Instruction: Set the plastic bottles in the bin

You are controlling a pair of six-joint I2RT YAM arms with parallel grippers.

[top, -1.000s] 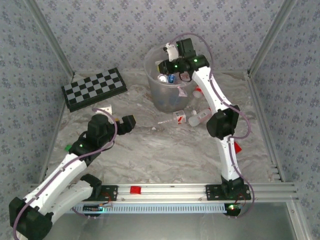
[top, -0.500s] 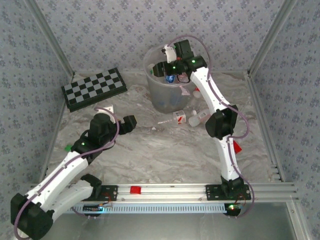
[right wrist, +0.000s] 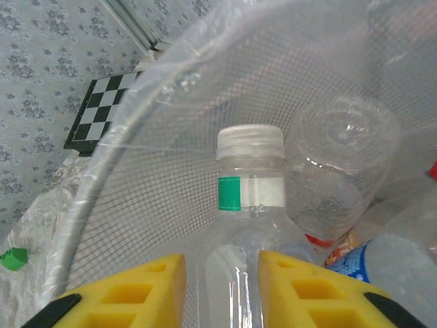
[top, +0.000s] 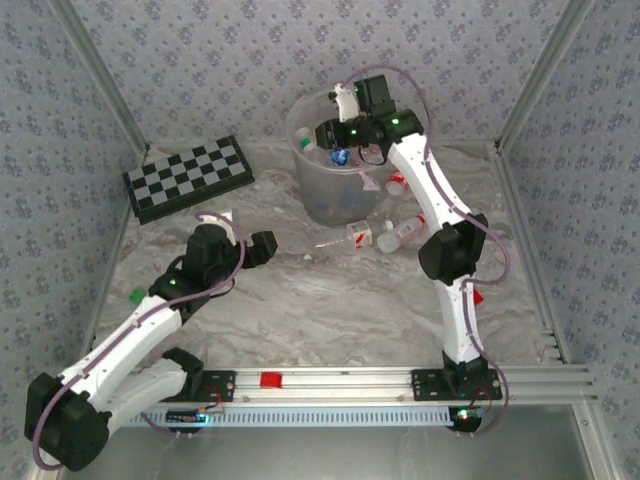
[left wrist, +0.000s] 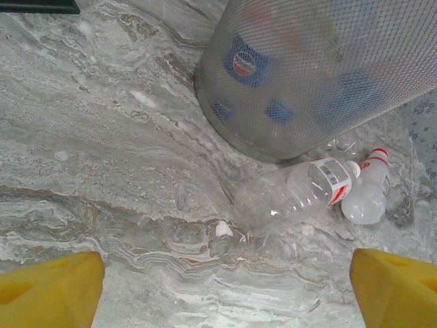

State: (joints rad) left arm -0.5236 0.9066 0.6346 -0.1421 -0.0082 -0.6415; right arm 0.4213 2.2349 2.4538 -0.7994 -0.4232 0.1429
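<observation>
The bin (top: 325, 200) stands at the back centre, with several plastic bottles inside it. My right gripper (top: 327, 136) hangs over its rim. In the right wrist view its yellow fingers (right wrist: 147, 290) are over a clear bottle (right wrist: 249, 184) with a white cap and green band, inside the bin's mesh wall (right wrist: 150, 178). Two bottles (top: 358, 235) (top: 402, 231) lie on the table in front of the bin; the left wrist view shows them as a clear bottle (left wrist: 293, 195) and a red-capped bottle (left wrist: 365, 198). My left gripper (top: 262, 246) is open and apart from them.
A chessboard (top: 188, 176) lies at the back left. A green cap (top: 135, 295) sits near the left wall, and a third bottle (top: 397, 182) lies to the right of the bin. Red pieces rest on the front rail (top: 270, 379) and beside the right arm (top: 477, 295).
My left arm has barely moved. My right gripper has stayed over the bin, shifting only slightly.
</observation>
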